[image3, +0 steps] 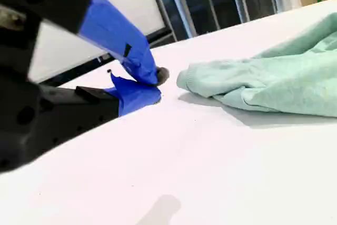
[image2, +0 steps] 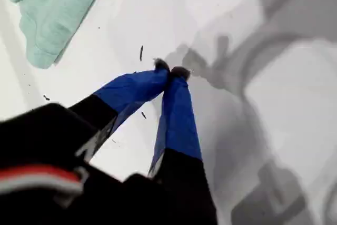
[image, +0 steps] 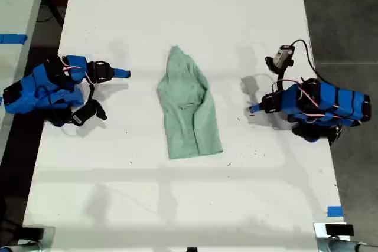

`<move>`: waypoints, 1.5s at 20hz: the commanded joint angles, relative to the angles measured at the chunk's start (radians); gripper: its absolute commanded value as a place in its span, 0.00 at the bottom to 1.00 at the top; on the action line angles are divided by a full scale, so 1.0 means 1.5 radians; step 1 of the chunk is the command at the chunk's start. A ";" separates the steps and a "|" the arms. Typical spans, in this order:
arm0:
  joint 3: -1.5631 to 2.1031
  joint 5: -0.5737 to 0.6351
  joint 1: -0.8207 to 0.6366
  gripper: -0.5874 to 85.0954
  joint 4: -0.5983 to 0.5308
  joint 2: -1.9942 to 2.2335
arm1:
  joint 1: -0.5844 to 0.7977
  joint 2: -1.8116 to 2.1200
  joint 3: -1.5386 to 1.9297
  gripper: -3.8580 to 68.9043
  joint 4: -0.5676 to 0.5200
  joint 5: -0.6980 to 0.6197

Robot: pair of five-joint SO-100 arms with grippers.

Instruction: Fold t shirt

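Note:
The t shirt [image: 188, 107] lies in the middle of the white table [image: 177, 4] as a pale mint-green, wrinkled, long narrow bundle. My first gripper [image: 254, 109] rests at the exterior view's right, pointing at the shirt with a gap of table between them. In the first wrist view its blue fingertips meet, so my first gripper [image2: 171, 70] is shut on nothing, and a corner of the t shirt [image2: 52, 9] shows beyond it. My second gripper [image: 125, 74] lies low at the exterior view's left. My second gripper [image3: 157, 85] is shut and empty, a little short of the t shirt [image3: 274, 85].
A piece of blue tape [image: 334, 210] marks the table near its front corner at the exterior view's right. Dark floor runs along that side. At the exterior view's left stands a second pale surface with a blue tape strip [image: 13, 39].

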 commanded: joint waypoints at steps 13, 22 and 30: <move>0.008 -0.029 0.001 0.00 -0.001 0.006 | -0.006 0.001 0.017 0.07 0.017 0.117; -0.452 -0.319 0.252 0.00 -0.040 -0.651 | -0.191 -0.497 -0.379 0.07 -0.065 0.219; -1.397 -0.344 0.460 0.29 0.194 -1.571 | -0.286 -0.986 -0.694 0.17 -0.221 0.154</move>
